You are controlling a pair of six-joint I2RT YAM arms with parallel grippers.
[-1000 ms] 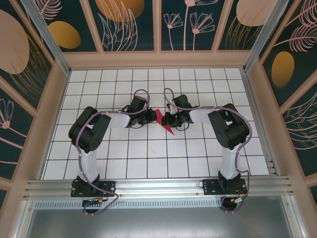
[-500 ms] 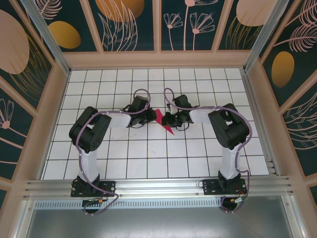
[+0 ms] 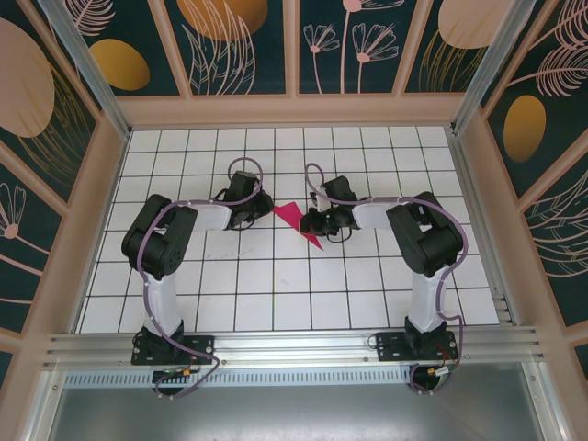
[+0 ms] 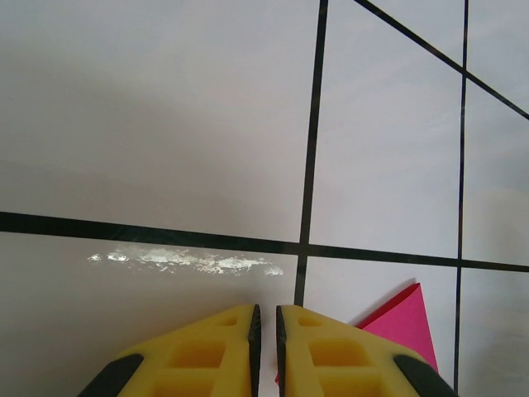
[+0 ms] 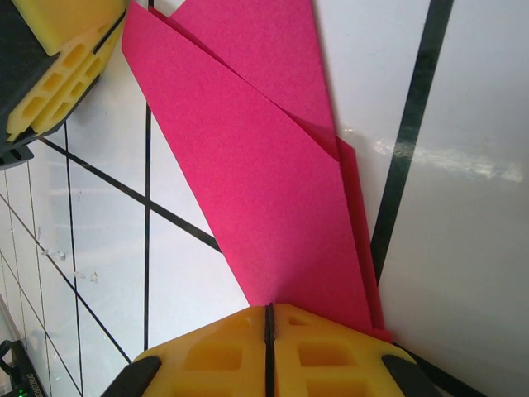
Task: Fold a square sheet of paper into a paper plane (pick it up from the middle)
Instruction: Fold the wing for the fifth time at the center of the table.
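left gripper: closed, empty, just beside paper corner
right gripper: clamped on folded paper's edge

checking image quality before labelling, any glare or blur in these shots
Left wrist view: a bright glare streak on the white table just below a grid line, lines sharp, soft shading toward the top. Right wrist view: a second glare streak right of a black line, pink paper crisp. Top view: even light, nothing blown out.
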